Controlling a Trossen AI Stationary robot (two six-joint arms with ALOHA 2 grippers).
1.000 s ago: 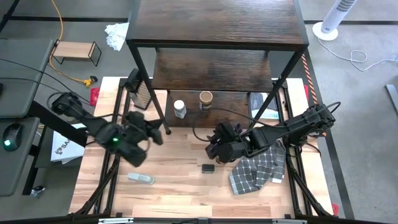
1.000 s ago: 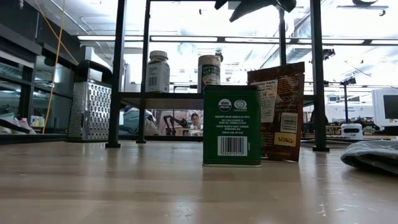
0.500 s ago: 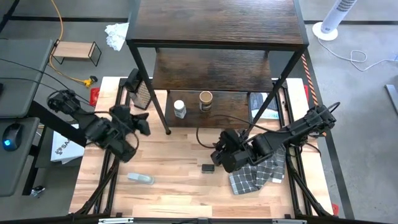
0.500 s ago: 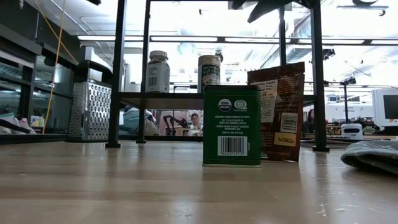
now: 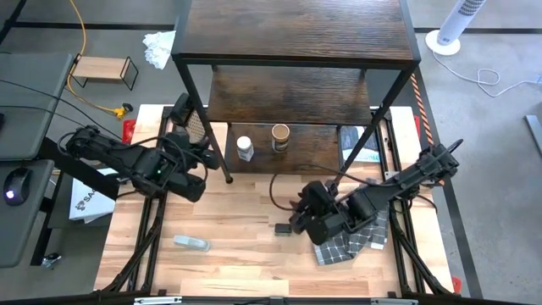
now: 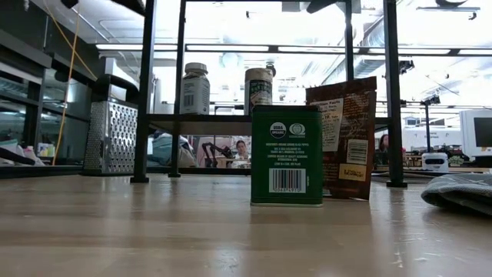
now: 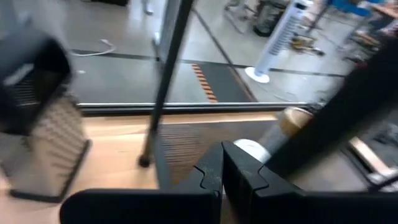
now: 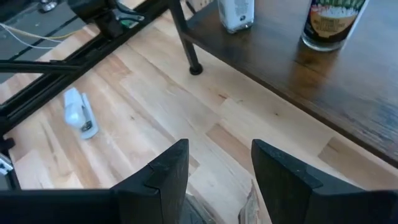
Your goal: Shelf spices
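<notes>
The left gripper hovered by the shelf's front left post, fingers pressed together. The right gripper hung spread above the green tin on the desk. The white-capped jar and tan-lidded jar stood on the bottom board.

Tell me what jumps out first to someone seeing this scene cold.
The tall three-tier dark wood shelf in a thin black frame dominates the table's far side, with a white-capped jar and a tan-lidded brown jar on its lowest board. In the low view, a green rectangular tin stands front and centre, a reddish-brown packet behind it.
</notes>
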